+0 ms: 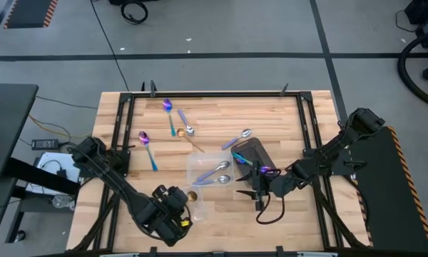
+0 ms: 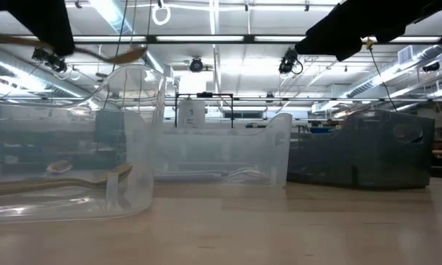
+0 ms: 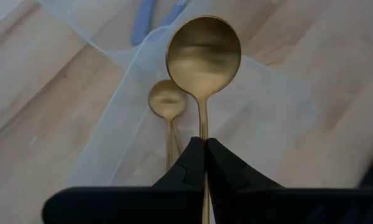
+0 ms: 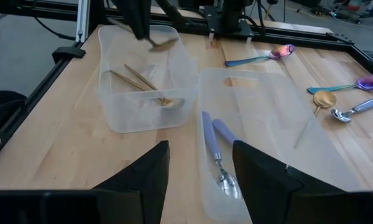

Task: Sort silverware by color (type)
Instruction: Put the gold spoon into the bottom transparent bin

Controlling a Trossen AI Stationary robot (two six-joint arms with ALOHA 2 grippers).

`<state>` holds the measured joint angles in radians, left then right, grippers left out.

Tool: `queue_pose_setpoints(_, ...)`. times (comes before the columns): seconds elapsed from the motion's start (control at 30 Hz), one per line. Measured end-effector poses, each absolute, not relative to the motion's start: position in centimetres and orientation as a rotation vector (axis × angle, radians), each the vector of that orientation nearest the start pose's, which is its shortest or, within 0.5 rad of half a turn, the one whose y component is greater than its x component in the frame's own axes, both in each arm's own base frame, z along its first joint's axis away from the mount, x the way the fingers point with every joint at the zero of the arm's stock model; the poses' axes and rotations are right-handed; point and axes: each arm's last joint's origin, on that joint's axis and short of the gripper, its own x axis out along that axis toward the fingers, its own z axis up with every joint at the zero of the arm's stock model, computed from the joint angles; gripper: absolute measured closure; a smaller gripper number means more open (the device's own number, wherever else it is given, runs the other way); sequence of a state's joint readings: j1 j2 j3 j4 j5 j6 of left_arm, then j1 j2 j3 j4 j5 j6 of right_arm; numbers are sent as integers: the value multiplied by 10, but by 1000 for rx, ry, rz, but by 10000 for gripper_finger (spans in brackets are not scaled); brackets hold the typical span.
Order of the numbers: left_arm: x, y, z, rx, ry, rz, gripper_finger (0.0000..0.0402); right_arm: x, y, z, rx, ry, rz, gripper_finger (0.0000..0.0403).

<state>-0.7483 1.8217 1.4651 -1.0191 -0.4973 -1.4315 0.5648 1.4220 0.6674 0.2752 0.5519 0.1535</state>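
Observation:
My left gripper (image 3: 205, 142) is shut on a gold spoon (image 3: 203, 53) above a clear container (image 1: 197, 207) near the table's near edge. That container holds other gold spoons (image 4: 143, 82). My right gripper (image 4: 199, 180) is open and empty, by the near end of the dark tray (image 1: 255, 151) that holds iridescent utensils (image 1: 244, 160). A second clear container (image 4: 255, 118) holds blue-handled silver spoons (image 4: 214, 149). On the bare table lie two iridescent spoons (image 1: 169, 107) (image 1: 144, 137), a gold spoon (image 4: 324, 99) and two blue-handled silver spoons (image 1: 187, 128) (image 1: 242, 134). My left gripper pinches the gold spoon's thin handle (image 3: 203, 127) between its two fingertips, a short way behind the bowl. The handle runs along the fingers and the bowl (image 3: 203, 53) sticks out ahead of them, hollow side up. The spoon is lifted clear, above the container.
The two clear containers and the dark tray (image 2: 376, 154) stand close together at the table's middle and near side. A black frame (image 1: 214, 93) runs round the wooden table top. The loose spoons lie toward the far left of the table.

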Motion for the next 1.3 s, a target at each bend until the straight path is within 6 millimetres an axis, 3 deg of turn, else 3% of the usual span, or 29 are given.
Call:
queue_pose_setpoints(0.47,281,-236,196,-424,1091,635,393,247,139,199,-119,392,-9,216)
queue_pose_setpoints(1.03,281,-234,195,-428,1112,654,385,247,140,200,-113,390,10,216)
queue_pose_setpoints(1.3,282,-231,195,-430,1122,661,333,247,139,200,-106,391,8,216)
